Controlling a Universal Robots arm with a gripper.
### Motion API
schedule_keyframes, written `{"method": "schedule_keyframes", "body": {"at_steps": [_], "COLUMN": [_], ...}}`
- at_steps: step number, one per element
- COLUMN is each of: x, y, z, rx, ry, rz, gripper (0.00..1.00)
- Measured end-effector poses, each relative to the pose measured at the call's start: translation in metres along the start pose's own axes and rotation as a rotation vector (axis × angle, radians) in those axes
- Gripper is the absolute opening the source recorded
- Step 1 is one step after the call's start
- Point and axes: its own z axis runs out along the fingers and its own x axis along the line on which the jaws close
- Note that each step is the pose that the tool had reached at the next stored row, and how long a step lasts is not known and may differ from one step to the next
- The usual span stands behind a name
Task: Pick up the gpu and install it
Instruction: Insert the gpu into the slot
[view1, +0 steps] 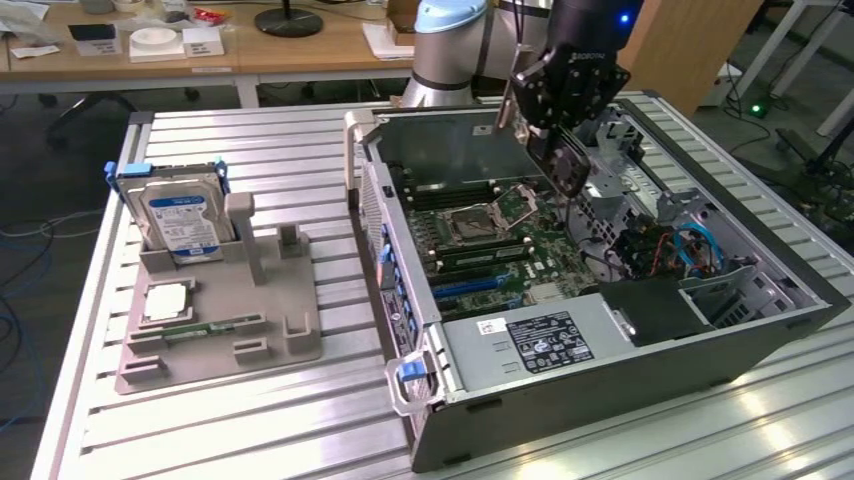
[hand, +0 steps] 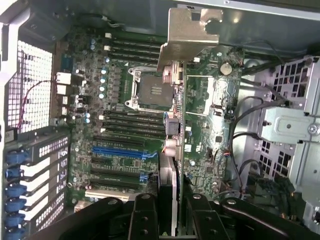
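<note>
"Green board, black heatsink: is that the graphics card (view1: 565, 168) up there?"

"That's it. The tool (view1: 558, 138) is clamped on it, one finger (hand: 142, 217) pressed on each flat face. The card hangs on edge straight down from the tool, with its silvery bracket at one end."

"Is it seated in the computer?"

"No. It's held in the air over the open case (view1: 747, 330), clear of everything inside. Directly beneath the tool lies the main board (view1: 527, 245), with the square processor socket (hand: 150, 90) and rows of long slots. One slot is blue (hand: 120, 151), and the card's edge runs just beside the end of it as seen from the wrist."

"What else is on the desk (view1: 240, 420)?"

"Well away from the tool, outside the case, sits a grey holder (view1: 267, 310). A hard drive (view1: 183, 218) with a blue and white label stands upright in it, far from the card."
</note>
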Motion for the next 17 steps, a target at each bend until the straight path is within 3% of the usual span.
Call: {"method": "schedule_keyframes", "body": {"at_steps": [17], "x": [0.0], "y": [0.0], "z": [0.0], "rx": [0.0009], "ry": [-0.0129], "rz": [-0.285], "gripper": [0.27]}}
